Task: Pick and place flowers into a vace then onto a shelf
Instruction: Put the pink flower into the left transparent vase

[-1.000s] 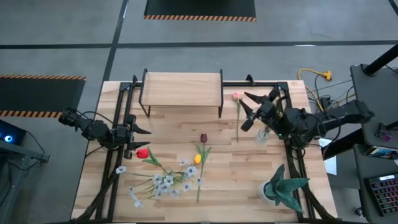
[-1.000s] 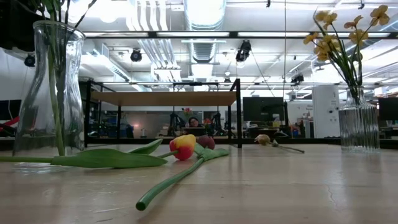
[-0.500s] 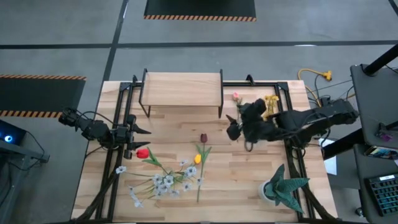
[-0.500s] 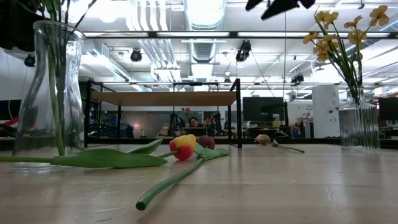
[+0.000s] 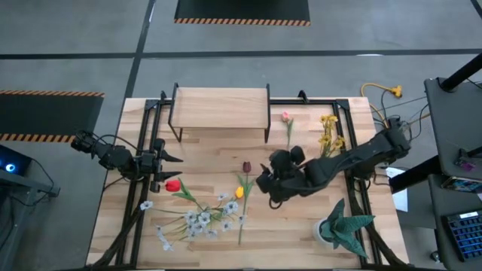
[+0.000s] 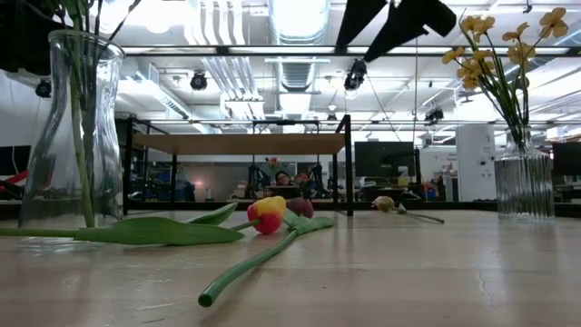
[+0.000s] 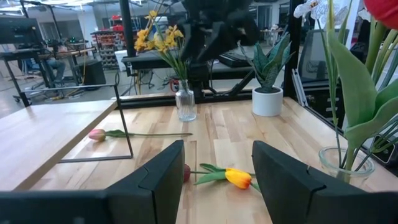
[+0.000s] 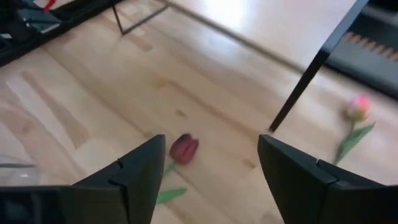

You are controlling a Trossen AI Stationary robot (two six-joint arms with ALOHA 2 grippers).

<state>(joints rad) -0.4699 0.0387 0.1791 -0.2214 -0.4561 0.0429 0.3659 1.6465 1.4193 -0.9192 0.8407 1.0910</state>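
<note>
A: Where's everything relative to the shelf (image 5: 221,104)?

B: Left gripper (image 5: 172,170) sits left of it, jaws parted, empty. The maroon tulip (image 5: 246,166) lies in front of it, just left of the right gripper (image 5: 265,183), whose jaws are spread wide above the table.

High cam straight down, low cam table-level; both share shelf (image 5: 220,103) (image 6: 241,143).

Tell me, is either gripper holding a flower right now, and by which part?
No. The right gripper is open and empty above the maroon tulip; the left gripper holds nothing either.
</note>
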